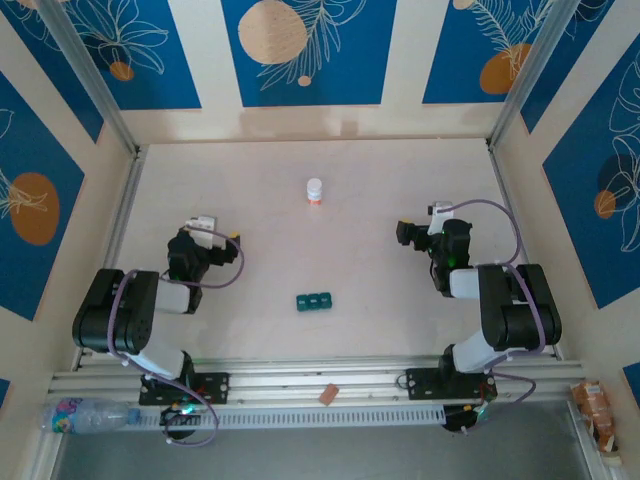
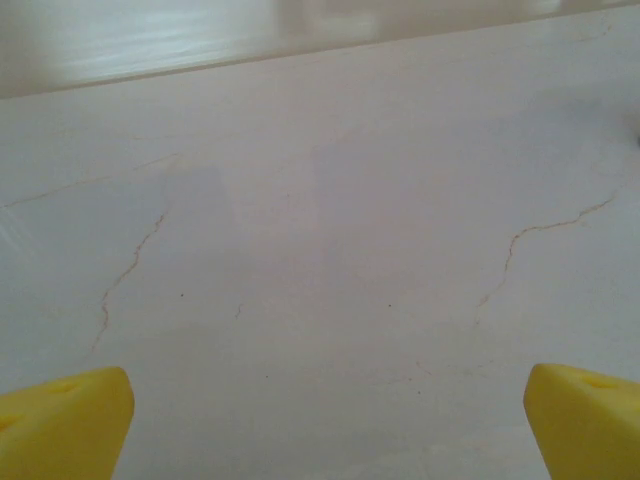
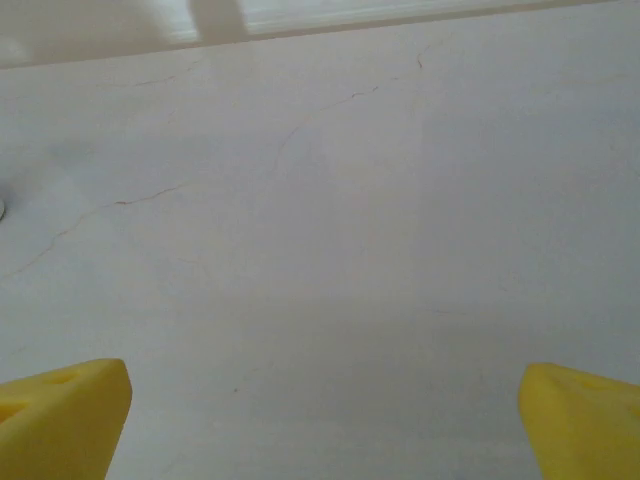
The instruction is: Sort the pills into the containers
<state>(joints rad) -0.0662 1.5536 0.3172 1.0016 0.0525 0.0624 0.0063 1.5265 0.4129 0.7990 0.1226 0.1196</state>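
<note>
The containers [image 1: 314, 301] are a dark teal strip of three joined square compartments. They lie flat on the pale worktop [image 1: 380, 170] between our two tools and well apart from both. They sit to the right of the left tool [image 2: 325, 405] and to the left of the right tool [image 3: 325, 400], and closer to the arm bases than either. From above the compartments are too small for us to tell what they hold.

Through the left wrist camera we see the left tool spread wide. Its yellow fingers [image 2: 60, 420] stand at the two lower corners, with bare worktop and faint hairline cracks between them. The right tool is spread just as wide, its yellow fingers [image 3: 580, 420] parted over plain worktop, gripping nothing.

Beyond both tools, roughly midway between them, a small white bottle [image 1: 314, 190] with an orange-red band stands upright, in line with the containers. Behind the left tool's arm, off the near edge of the worktop, a clear water bottle [image 1: 85, 412] lies on its side.
</note>
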